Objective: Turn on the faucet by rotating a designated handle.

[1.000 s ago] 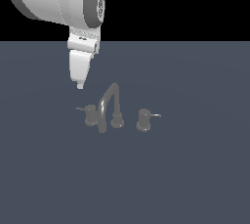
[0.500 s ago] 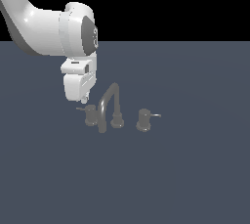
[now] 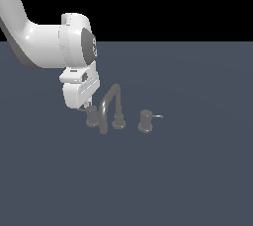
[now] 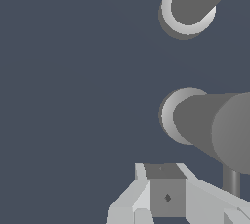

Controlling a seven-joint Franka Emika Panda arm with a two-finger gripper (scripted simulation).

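Observation:
The faucet [image 3: 110,104] is a dull-gray set with an arched spout between two knobs. The designated handle [image 3: 92,117] is the knob on the exterior view's left; its thin lever points left and is mostly hidden behind my hand. My gripper [image 3: 87,105] hangs just above and left of that knob, right at the lever. In the wrist view the gripper [image 4: 166,196] shows as one closed block with no gap, holding nothing. The handle [image 4: 210,123] looms close beside it, with a thin rod [image 4: 233,181] below.
The twin knob [image 3: 145,121], lever pointing to the exterior view's right, stands beyond the spout base [image 3: 118,121]. Another gray cylinder [image 4: 193,3] shows farther off in the wrist view. Everything rests on a flat dark blue-gray surface [image 3: 188,170].
The arm has swung down and slightly toward the exterior view's right, bringing the gripper from well above the faucet to the left knob's lever. The knobs look unmoved.

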